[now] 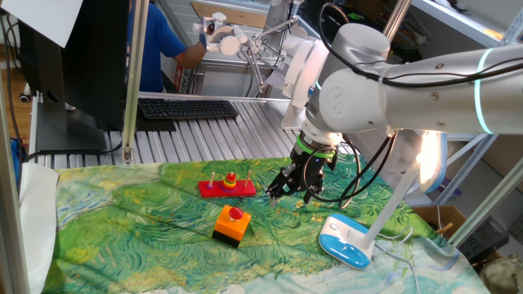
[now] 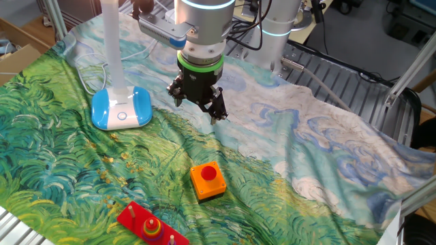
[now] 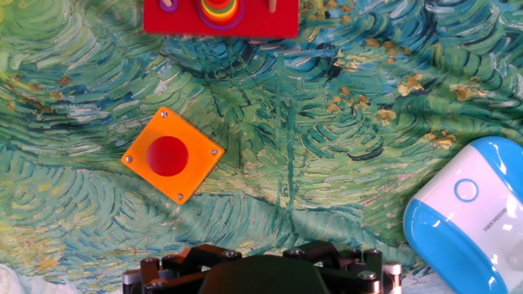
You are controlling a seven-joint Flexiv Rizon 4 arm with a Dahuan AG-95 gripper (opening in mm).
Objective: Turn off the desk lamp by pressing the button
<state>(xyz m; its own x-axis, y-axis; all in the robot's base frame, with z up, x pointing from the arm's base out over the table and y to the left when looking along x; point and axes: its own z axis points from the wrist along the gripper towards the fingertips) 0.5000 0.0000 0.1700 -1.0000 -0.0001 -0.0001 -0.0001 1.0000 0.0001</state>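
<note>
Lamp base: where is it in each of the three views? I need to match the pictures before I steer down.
One fixed view: the lamp base lies lower right of centre, right of the orange button box.
The other fixed view: it lies at upper left, with the orange button box lower right of it.
Hand view: only part shows, at the right edge; the box is to its left.
Shared landmark: the orange button box.
</note>
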